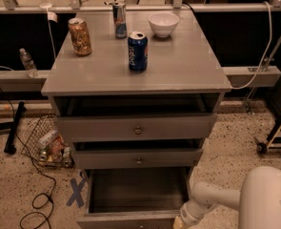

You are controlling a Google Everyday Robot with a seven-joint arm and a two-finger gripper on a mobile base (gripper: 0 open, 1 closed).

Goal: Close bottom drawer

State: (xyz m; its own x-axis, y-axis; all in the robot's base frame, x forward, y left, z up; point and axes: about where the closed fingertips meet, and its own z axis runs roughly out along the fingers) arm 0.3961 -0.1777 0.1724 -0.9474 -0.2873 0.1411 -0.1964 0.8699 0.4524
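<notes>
The bottom drawer (137, 194) of the grey cabinet (135, 70) is pulled far out, its deep grey box open to view and its front (125, 220) at the bottom edge of the picture. My gripper (180, 222) is at the drawer's front right corner, at the end of the white arm (211, 199), and runs out of the picture. The middle drawer (138, 159) and the top drawer (136, 128) each stand slightly out.
On the cabinet top stand a blue Pepsi can (137, 51), a brown can (79, 36), a slim can (119, 19) and a white bowl (163, 23). A wire basket of trash (47, 144), cables and blue tape (76, 192) lie on the floor at left.
</notes>
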